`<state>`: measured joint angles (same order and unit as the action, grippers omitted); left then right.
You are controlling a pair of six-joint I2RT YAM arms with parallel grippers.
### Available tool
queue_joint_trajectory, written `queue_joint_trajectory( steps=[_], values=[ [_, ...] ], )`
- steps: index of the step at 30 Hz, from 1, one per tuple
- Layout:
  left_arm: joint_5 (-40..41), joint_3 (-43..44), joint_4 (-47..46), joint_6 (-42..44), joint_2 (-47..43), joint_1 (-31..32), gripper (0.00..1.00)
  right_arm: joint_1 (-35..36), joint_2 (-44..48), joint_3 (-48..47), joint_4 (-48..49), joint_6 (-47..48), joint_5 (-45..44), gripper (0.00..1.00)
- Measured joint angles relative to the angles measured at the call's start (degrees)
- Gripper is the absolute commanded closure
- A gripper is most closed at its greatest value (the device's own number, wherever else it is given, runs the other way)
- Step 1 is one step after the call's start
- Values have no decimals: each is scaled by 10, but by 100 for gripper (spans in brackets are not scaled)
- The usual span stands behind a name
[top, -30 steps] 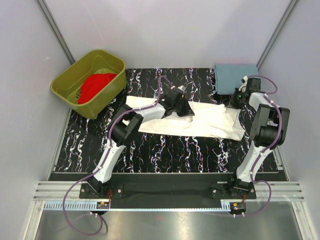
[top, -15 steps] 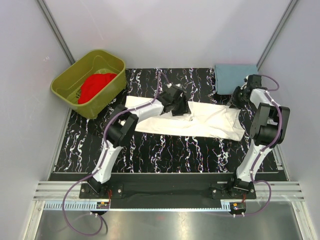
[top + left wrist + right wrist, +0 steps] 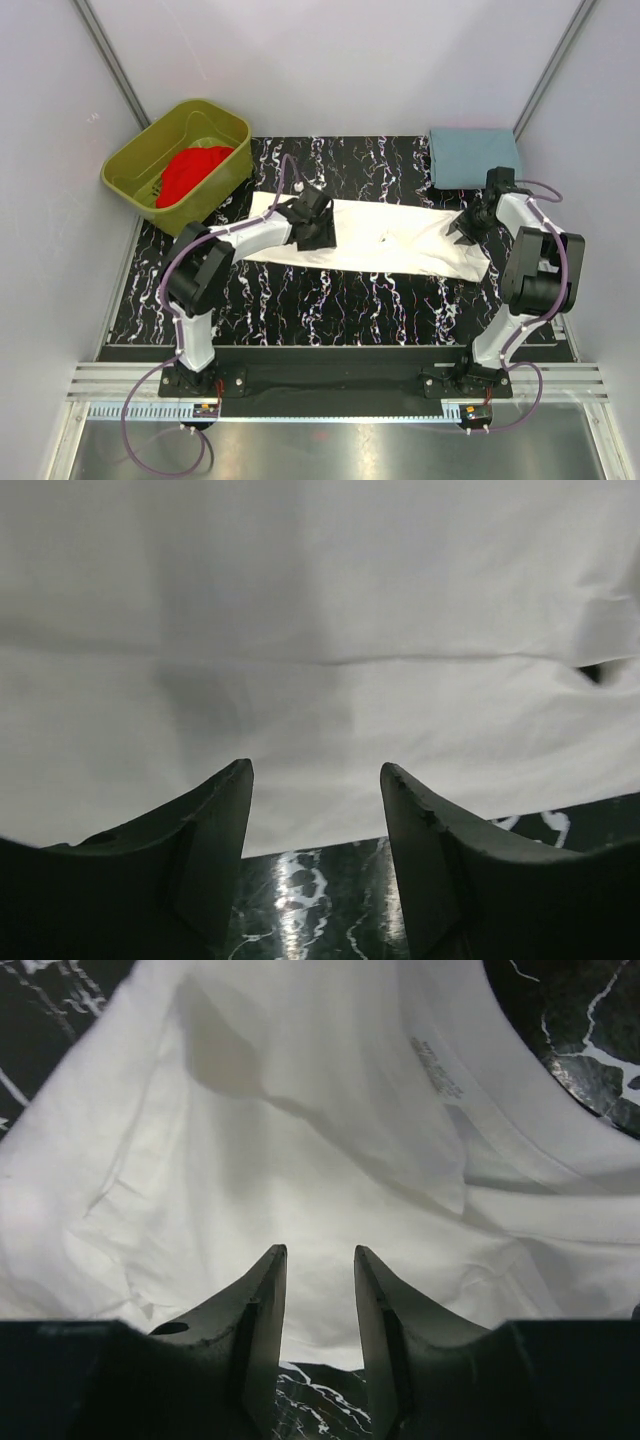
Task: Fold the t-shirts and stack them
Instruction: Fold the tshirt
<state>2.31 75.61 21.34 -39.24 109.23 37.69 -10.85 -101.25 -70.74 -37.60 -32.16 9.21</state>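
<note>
While the white t-shirt (image 3: 390, 240) lies flat on the table (image 3: 330, 300), left claw (image 3: 315, 770) and right claw (image 3: 320, 1250) both sit open, gripping nothing.

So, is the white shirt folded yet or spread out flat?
Partly folded: the white t-shirt lies as a long strip on the mat, one layer's edge lapped over another in the left wrist view.

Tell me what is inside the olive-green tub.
A bunched red t-shirt lies inside the tub, with part of the tub's floor bare beside it. Anything beneath the shirt is covered and cannot be seen.
</note>
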Motion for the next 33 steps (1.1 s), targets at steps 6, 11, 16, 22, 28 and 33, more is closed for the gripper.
queue_joint_trajectory(
  steps=[6,11,16,22,28,33],
  values=[
    [10,-46,22,-11,-3,-16,41,-10,-37,26,5,-20,-30,60],
    [27,-73,7,-31,-20,-17,41,-36,-46,31,9,-23,-42,60],
    [31,-120,-4,-66,-54,-17,41,-42,-46,30,9,-9,-55,59],
    [22,-229,-22,-123,-150,1,40,-42,-47,23,9,15,-81,57],
    [6,-248,23,-143,-212,39,37,-44,-66,-6,7,45,-97,55],
    [-38,-148,61,-80,-183,37,35,-43,-66,-32,-7,59,-127,54]
  ],
)
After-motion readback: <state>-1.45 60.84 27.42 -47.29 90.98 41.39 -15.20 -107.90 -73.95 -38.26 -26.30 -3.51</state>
